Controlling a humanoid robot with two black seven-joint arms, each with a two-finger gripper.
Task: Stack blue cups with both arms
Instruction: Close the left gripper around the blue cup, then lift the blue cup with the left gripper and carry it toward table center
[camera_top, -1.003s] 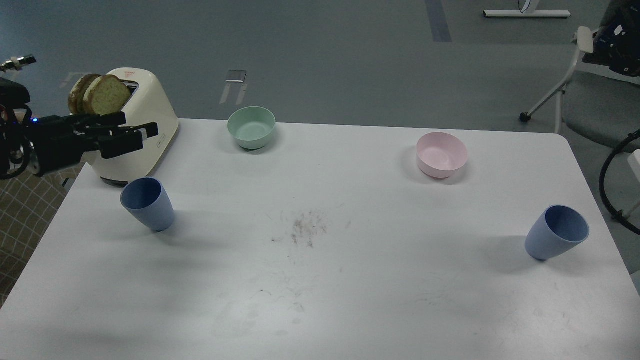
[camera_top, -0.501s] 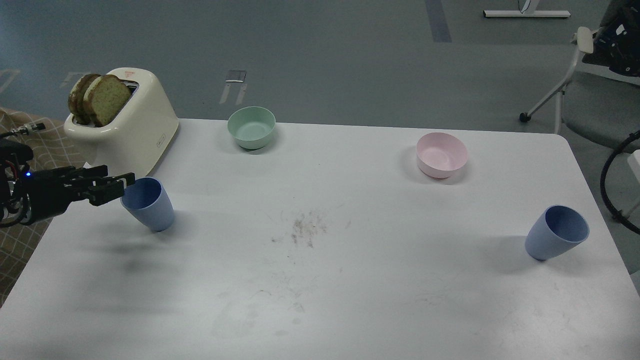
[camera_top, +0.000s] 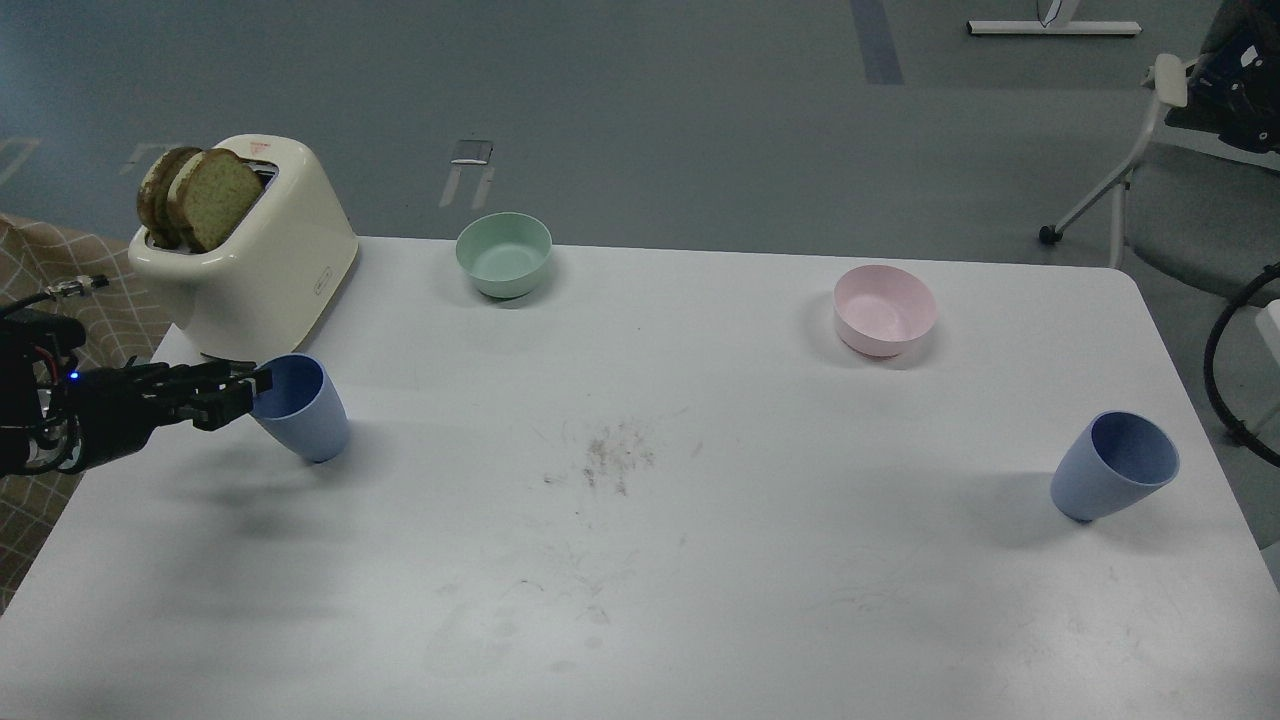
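Two blue cups stand upright on the white table (camera_top: 640, 560). The left blue cup (camera_top: 305, 410) is near the table's left edge, in front of the toaster. The right blue cup (camera_top: 1113, 480) is near the right edge. My left gripper (camera_top: 248, 392) comes in from the left, low over the table. Its fingertips are at the left cup's left rim and are partly closed. I cannot tell whether they touch the cup. My right gripper is out of view.
A cream toaster (camera_top: 255, 265) with two slices of bread stands at the back left, just behind the left cup. A pale green bowl (camera_top: 503, 253) and a pink bowl (camera_top: 885, 308) sit along the back. A chair (camera_top: 1180, 170) stands off the table's right.
My left gripper has come down from in front of the toaster to the height of the left cup's rim and moved right up to it. The cups have not moved.
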